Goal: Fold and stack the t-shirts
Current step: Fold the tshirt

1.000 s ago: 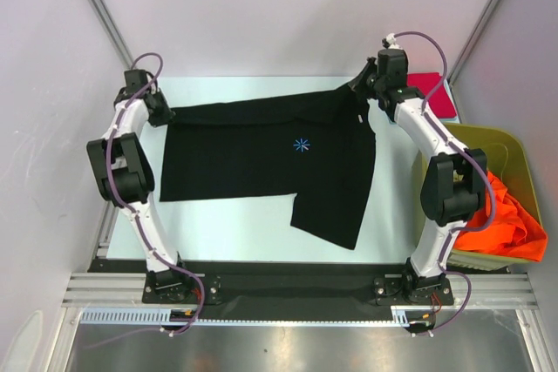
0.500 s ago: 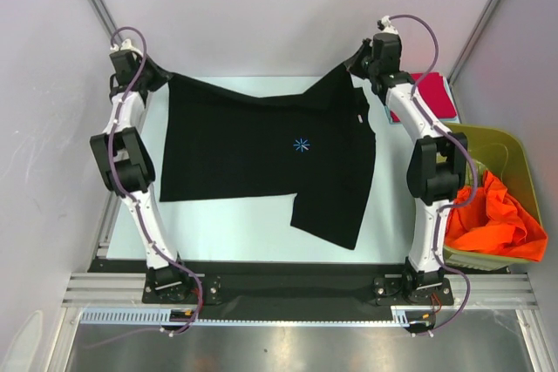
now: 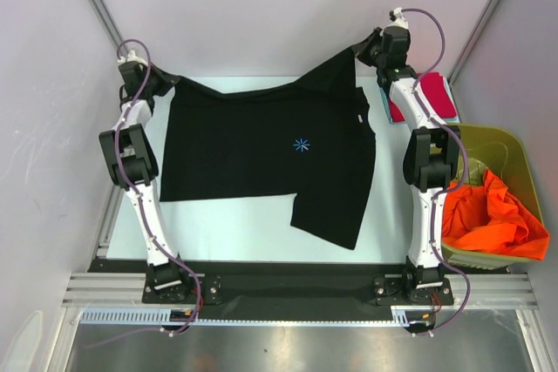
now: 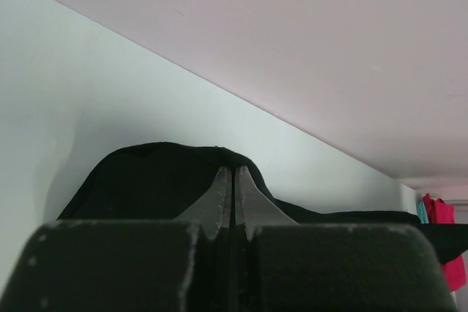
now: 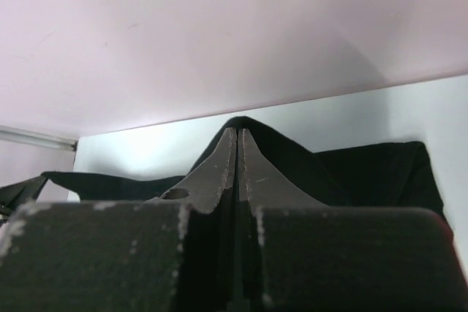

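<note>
Black cloth dominates the overhead view: the black t-shirt (image 3: 261,150) lies spread across the pale worktop (image 3: 235,224), with its small blue asterisk mark (image 3: 302,145) facing up near the middle of the chest. One sleeve-like flap reaches toward the near edge, right of centre. Most of the garment rests flat; only the far edge is raised.

The left gripper (image 3: 167,83) is at the far-left corner of the garment and the right gripper (image 3: 366,48) at the far-right corner. Each draws its corner up into a peak, and the far hem sags between the two. The right peak stands higher than the left.

In the left wrist view, the left gripper (image 4: 232,174) has its fingers (image 4: 219,196) pressed together, with a hump of black cloth rising around their tips. In the right wrist view, the right gripper (image 5: 238,137) shows the same: fingers (image 5: 219,169) closed tip to tip and clamped on a fold of the black cloth, which drapes away on both sides.

The red t-shirt (image 3: 436,93) lies on the far-right part of the worktop, just beside the right arm and beyond the bin. The olive-green bin (image 3: 493,141) stands at the right edge, and the orange t-shirt (image 3: 493,219) is heaped inside it, spilling over its near rim. Red cloth also shows at the right margin of the left wrist view.
</note>
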